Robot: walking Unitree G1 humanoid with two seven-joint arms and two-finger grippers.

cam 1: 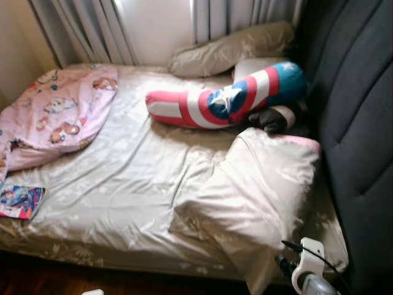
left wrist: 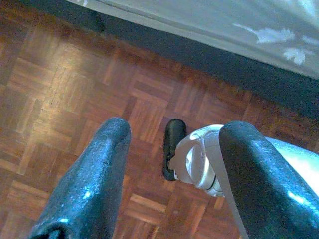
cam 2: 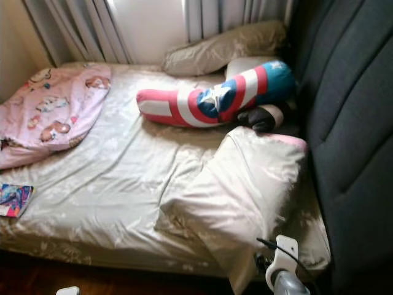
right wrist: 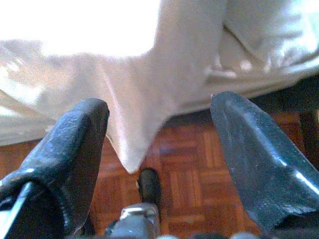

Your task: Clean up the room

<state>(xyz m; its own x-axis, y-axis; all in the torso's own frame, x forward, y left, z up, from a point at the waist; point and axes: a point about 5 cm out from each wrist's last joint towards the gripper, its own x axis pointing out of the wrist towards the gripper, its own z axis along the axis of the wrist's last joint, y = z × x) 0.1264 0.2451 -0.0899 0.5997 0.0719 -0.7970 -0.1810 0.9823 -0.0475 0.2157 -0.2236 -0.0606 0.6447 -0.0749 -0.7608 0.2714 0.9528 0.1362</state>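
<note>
Daylight enters through the window (cam 1: pixel 156 24) at the top centre of the head views, blowing it out to white and putting a soft sheen on the bed sheet (cam 1: pixel 123 184), while the headboard (cam 1: pixel 356 110) on the right stays dark. Both head views are slightly soft. In the right wrist view the upper left is overexposed on the hanging sheet (right wrist: pixel 149 99), and the close black fingers (right wrist: pixel 75 144) are blurred, with small glints.
</note>
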